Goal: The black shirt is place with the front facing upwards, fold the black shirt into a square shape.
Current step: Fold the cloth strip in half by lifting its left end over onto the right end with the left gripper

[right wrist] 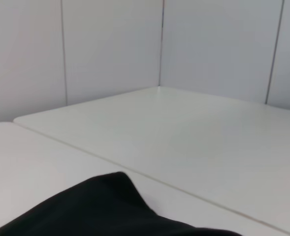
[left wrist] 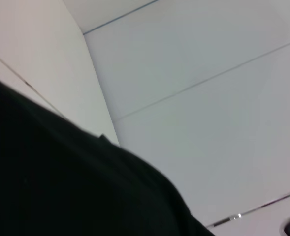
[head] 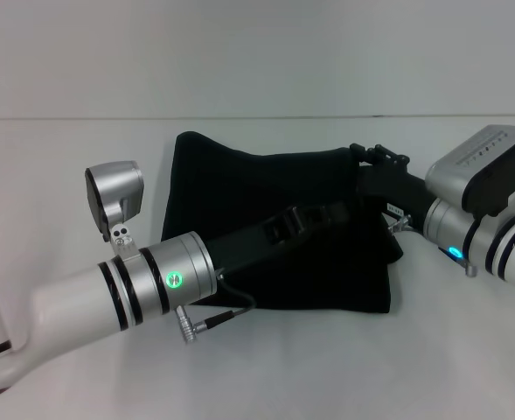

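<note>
My left arm reaches in from seven o'clock, its gripper (head: 314, 219) low and pointing toward two o'clock. My right gripper (head: 372, 162) comes in from three o'clock, aimed toward ten.

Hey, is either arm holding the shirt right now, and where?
Cannot be told: both end effectors, left and right, lie black against the black shirt.

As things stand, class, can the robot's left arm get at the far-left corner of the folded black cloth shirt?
Probably yes. The left gripper already lies over the black shirt, and only bare white table surrounds the far-left corner. The right gripper is at the opposite edge, out of the way.
</note>
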`<state>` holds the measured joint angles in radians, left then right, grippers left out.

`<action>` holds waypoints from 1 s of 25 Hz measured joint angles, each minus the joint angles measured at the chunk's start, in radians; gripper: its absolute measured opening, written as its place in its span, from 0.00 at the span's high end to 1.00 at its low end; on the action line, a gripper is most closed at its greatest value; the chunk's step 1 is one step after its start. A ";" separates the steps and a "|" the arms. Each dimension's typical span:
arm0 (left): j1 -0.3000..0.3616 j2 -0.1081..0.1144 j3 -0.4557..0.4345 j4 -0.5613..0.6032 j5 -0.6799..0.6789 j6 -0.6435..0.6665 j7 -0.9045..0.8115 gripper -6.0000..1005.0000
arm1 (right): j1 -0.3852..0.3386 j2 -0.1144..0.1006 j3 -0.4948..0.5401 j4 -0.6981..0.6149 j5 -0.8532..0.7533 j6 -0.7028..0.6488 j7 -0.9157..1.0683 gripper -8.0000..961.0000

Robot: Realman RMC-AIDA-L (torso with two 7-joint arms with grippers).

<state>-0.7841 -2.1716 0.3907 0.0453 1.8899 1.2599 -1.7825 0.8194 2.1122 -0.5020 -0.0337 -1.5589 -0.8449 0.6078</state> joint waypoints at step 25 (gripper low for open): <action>0.009 -0.005 0.102 -0.036 0.001 -0.130 -0.020 0.94 | -0.071 -0.011 0.148 -0.013 0.000 -0.007 -0.026 0.13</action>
<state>-0.7748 -2.1768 0.4924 0.0095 1.8911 1.1298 -1.8025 0.7489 2.1015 -0.3536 -0.0468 -1.5585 -0.8519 0.5816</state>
